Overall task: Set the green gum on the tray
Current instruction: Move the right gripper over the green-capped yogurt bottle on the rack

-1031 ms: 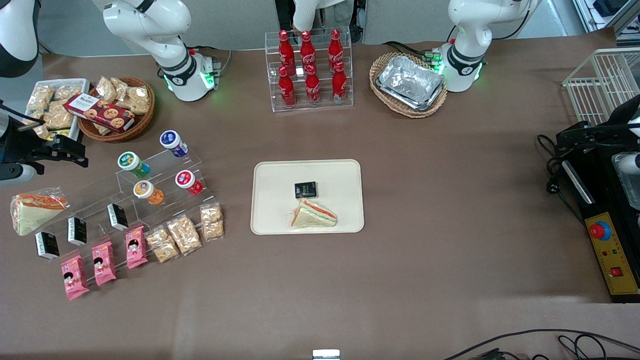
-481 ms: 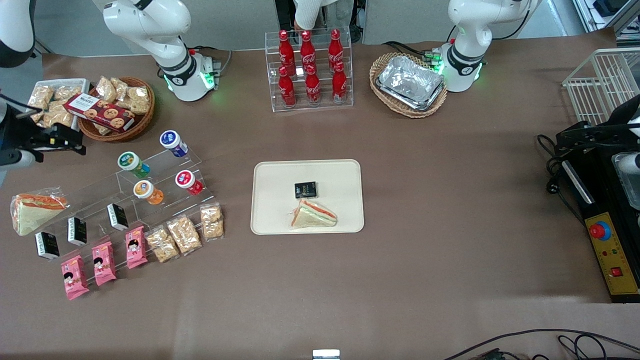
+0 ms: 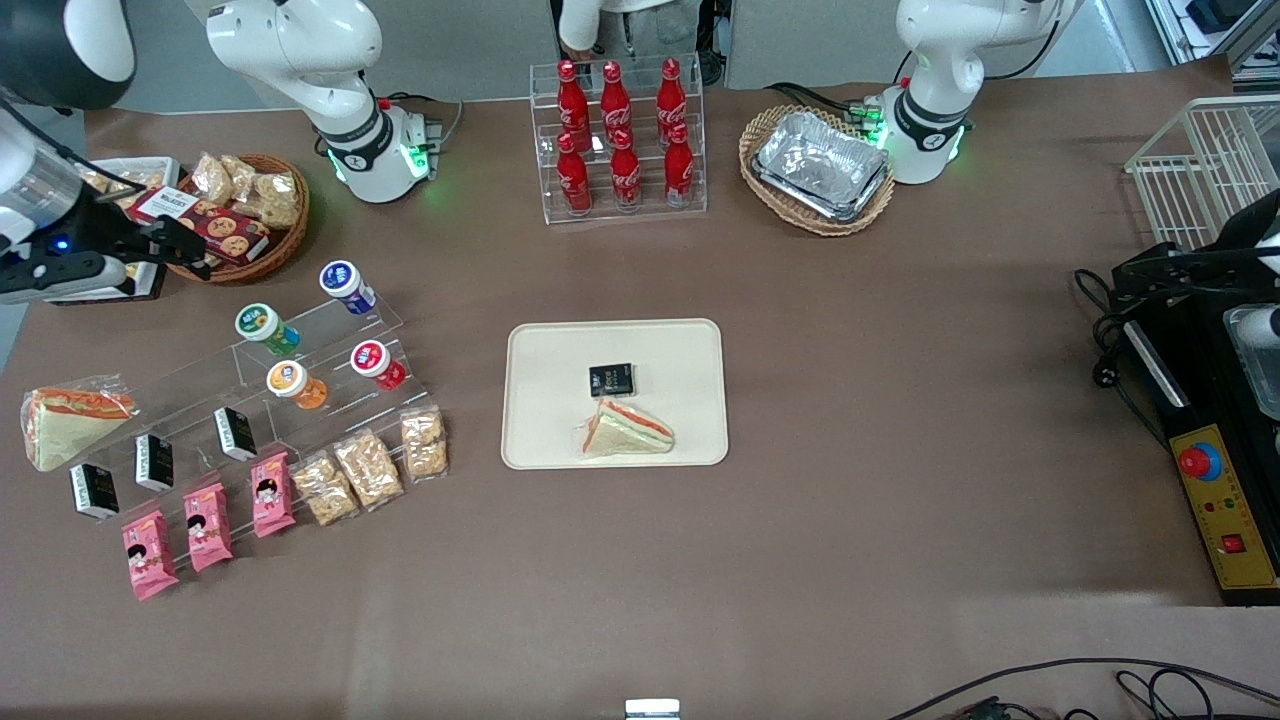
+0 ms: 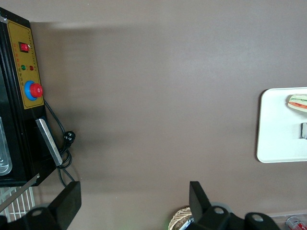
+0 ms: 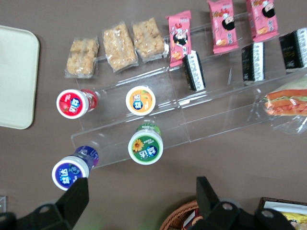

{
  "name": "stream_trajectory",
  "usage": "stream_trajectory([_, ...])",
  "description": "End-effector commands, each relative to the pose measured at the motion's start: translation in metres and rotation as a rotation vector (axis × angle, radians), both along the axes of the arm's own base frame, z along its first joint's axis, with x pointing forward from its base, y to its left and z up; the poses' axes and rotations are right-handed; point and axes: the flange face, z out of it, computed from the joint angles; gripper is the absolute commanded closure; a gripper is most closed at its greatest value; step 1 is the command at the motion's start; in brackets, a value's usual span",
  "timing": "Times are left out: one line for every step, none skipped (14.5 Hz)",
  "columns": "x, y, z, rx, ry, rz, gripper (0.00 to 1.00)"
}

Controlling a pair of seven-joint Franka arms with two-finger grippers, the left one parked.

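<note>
The right arm's gripper (image 3: 190,243) hangs empty over the wicker basket (image 3: 285,235) of snacks at the working arm's end of the table, its fingers (image 5: 76,201) spread wide with nothing between them. Just nearer the front camera, the green gum (image 3: 265,329) rests on the upper step of a clear acrylic stand (image 3: 330,385), beside the blue-lidded bottle (image 3: 347,286) and above the orange bottle (image 3: 296,385) and red bottle (image 3: 378,364). Toward the middle of the table, well apart from the stand, the tray (image 3: 545,350) carries a small black packet (image 3: 611,380) and a wrapped sandwich (image 3: 627,429).
</note>
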Motion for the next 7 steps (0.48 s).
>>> stream_trajectory([-0.014,0.002,-0.031,0.019,-0.032,0.011,0.0])
stream_trajectory([-0.015,0.002,-0.041,0.02,-0.041,0.009,0.0])
stream_trajectory([-0.016,0.002,-0.052,0.019,-0.053,0.009,0.0])
stream_trajectory([-0.017,0.002,-0.063,0.018,-0.063,0.007,0.0])
stream_trajectory([-0.017,0.003,-0.072,0.017,-0.075,0.007,0.0])
stream_trajectory([-0.017,0.003,-0.081,0.015,-0.084,0.006,0.0])
stream_trajectory([-0.017,0.003,-0.089,0.014,-0.093,0.006,0.0])
